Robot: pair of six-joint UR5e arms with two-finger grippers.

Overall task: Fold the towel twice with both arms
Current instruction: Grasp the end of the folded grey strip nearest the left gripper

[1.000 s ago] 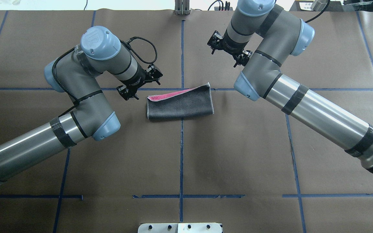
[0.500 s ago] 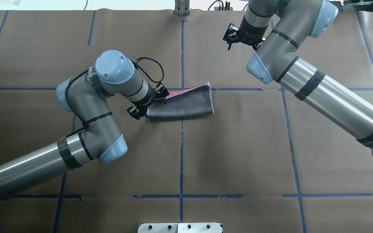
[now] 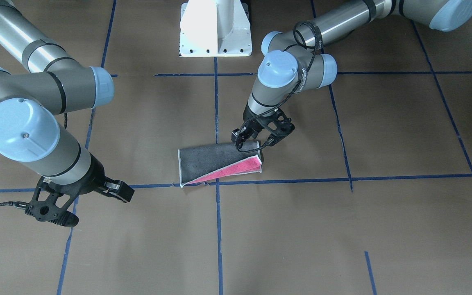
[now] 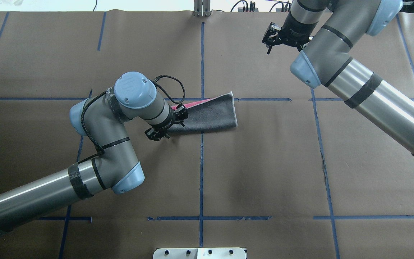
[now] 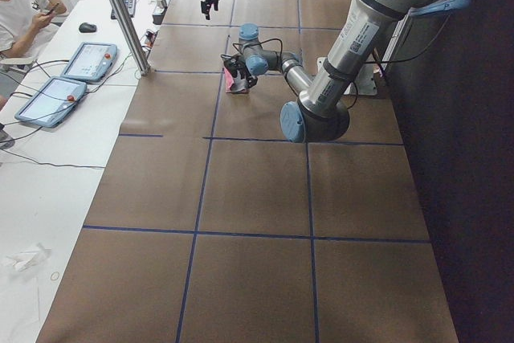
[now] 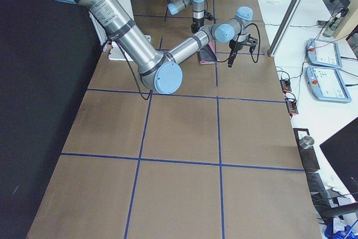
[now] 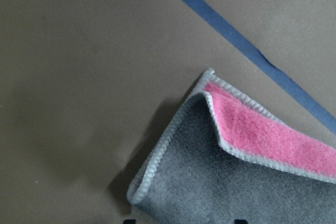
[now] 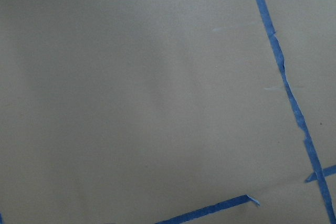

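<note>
The towel (image 4: 210,115) lies folded once at the table's middle, grey face up, with a pink strip showing along its far edge; it also shows in the front view (image 3: 207,159). My left gripper (image 4: 168,125) is open and low over the towel's left end, one finger on either side of it (image 3: 255,141). The left wrist view shows the towel's folded corner (image 7: 210,182) just below the camera, with the fingertips barely in frame. My right gripper (image 4: 275,41) is open and empty, raised over the far right of the table (image 3: 90,207), well away from the towel.
The table is covered in brown paper with blue tape lines (image 4: 201,162). The white pedestal base (image 3: 215,28) stands at the robot's side. An operator's side table with tablets (image 5: 88,58) and a metal post (image 5: 120,14) lies beyond the far edge.
My left gripper has moved toward me and down from beside the towel onto its left end. My right arm has drawn back, away from the towel toward the far right.
</note>
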